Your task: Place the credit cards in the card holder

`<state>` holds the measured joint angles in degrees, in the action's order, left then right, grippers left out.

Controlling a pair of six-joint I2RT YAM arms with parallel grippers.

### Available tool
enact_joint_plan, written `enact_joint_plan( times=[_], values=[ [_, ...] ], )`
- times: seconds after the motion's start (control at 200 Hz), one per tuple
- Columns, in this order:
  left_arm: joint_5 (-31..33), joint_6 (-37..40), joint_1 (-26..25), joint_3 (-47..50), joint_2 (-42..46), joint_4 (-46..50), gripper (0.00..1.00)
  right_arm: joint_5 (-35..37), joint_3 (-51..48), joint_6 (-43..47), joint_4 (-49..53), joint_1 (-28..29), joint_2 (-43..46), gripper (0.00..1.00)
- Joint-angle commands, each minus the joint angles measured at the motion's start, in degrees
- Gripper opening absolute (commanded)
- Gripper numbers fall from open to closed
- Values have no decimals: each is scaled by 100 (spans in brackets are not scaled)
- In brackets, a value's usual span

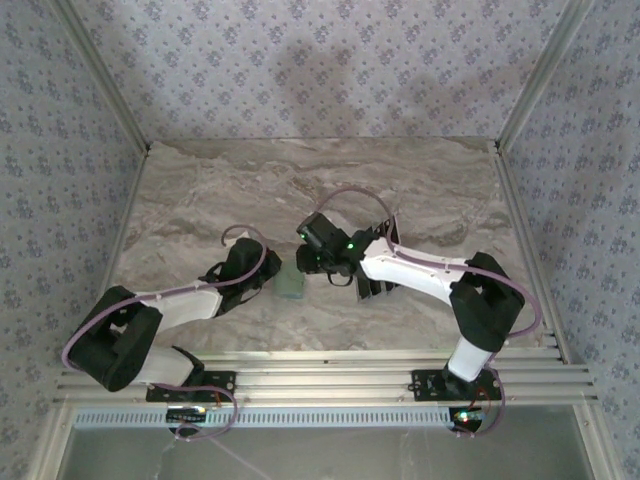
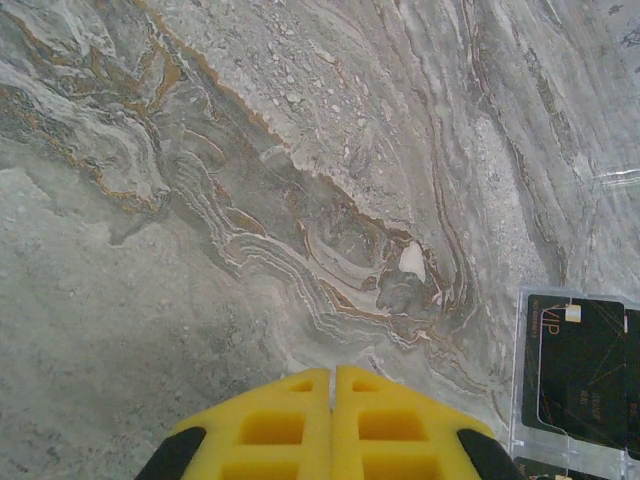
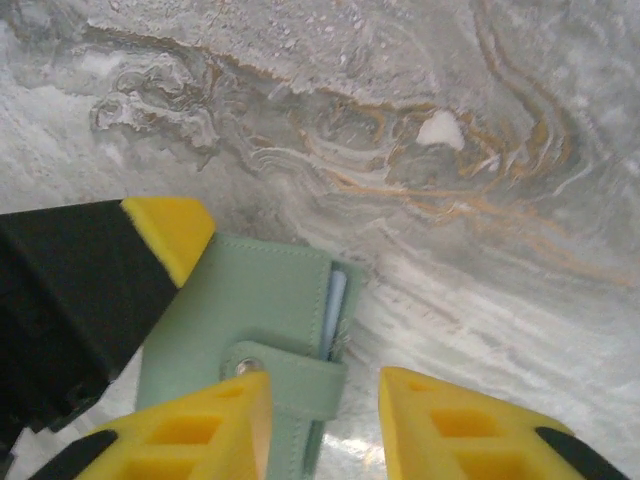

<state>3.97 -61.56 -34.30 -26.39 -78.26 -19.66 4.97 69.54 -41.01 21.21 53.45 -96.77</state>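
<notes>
The card holder (image 3: 255, 300) lies flat on the desk (image 3: 480, 190), just ahead of the right fingers (image 3: 450, 430) and partly under one of them. Its snap strap (image 3: 290, 375) is folded across the front. The right fingers are held apart, with nothing clamped between them. The left fingers (image 2: 290, 425) are pressed together on nothing, and their tip is set at the holder's far corner. The credit cards (image 2: 580, 370) are kept in a clear tray (image 2: 520, 400) to the right of the left fingers. The step in hand is judged to be pinning and opening the holder. Next, the strap probably has to be lifted while the holder is kept from sliding, before a card is fetched.
</notes>
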Motion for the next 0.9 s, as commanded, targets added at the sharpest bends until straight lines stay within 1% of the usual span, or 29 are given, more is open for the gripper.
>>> enact_joint_plan(
  times=[0.0, 0.21, 0.545, 0.615, 0.685, 0.819, 0.894],
  values=[
    [79, 115, -42, -24, 151, -169, 0, 76, 306, 45, 126, 177, -208, 42],
    [79, 104, -42, -40, 256, -105, 0, 94, 524, 67, 120, 374, -537, 48],
    [98, 65, -43, -49, 384, -56, 0, 122, 744, 82, 159, 455, -944, 48],
    [96, 48, -42, -59, 401, -60, 0, 200, 794, 94, 254, 473, -1003, 47],
    [106, 48, -49, -63, 399, -63, 0, 265, 807, 93, 338, 477, -1041, 40],
    [113, 23, -42, -59, 400, -73, 0, 359, 747, 50, 468, 477, -1064, 19],
    [130, 31, -41, -50, 410, -73, 0, 355, 663, 34, 491, 467, -1040, 10]
  ],
)
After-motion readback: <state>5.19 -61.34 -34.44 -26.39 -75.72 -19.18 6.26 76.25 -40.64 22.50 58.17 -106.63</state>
